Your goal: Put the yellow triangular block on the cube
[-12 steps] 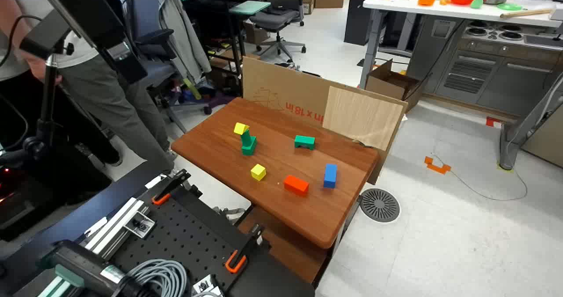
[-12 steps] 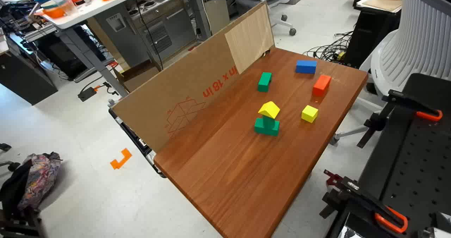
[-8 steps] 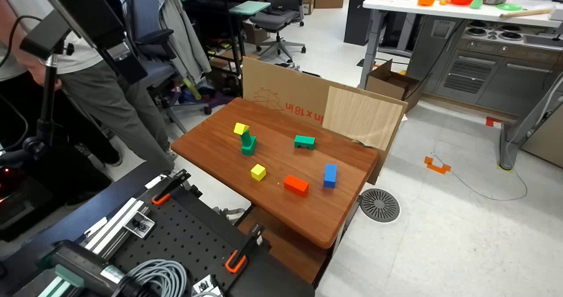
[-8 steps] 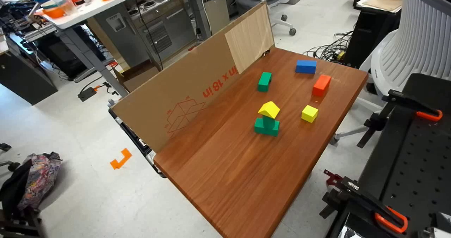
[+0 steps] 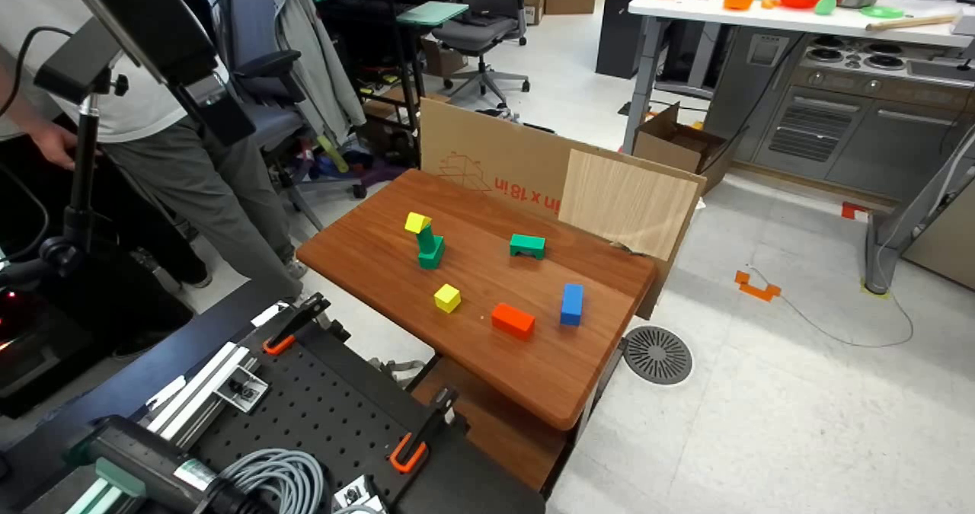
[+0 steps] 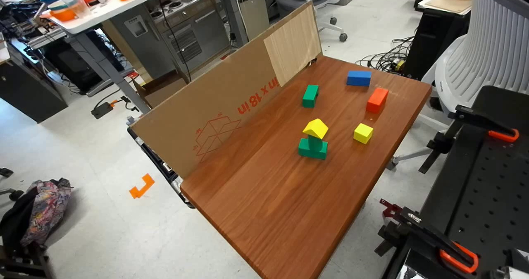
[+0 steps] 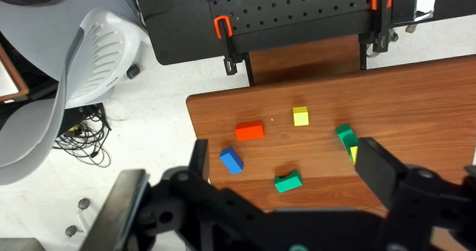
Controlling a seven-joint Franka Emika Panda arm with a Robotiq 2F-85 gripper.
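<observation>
The yellow triangular block (image 5: 417,222) (image 6: 315,129) sits on top of a small green tower (image 5: 430,252) (image 6: 313,149) on the brown table, in both exterior views. In the wrist view only an edge of the yellow triangular block (image 7: 353,153) shows; a finger hides the rest. The yellow cube (image 5: 447,298) (image 6: 363,133) (image 7: 301,116) stands alone on the table, nearer the black pegboard bench than the tower, with nothing on it. My gripper (image 7: 283,147) is wide open and empty, well above the table in the wrist view. It shows at the top left of one exterior view, not in the other.
A red block (image 5: 513,321) (image 7: 249,130), a blue block (image 5: 571,304) (image 7: 231,160) and a notched green block (image 5: 527,246) (image 7: 288,181) lie on the table (image 6: 264,213). A cardboard sheet (image 6: 206,113) stands along one table edge. A black bench (image 5: 327,392) with orange-tipped clamps borders the opposite side.
The person at the side in an exterior view has shifted a little, and the hand has moved. The blocks have not moved.
</observation>
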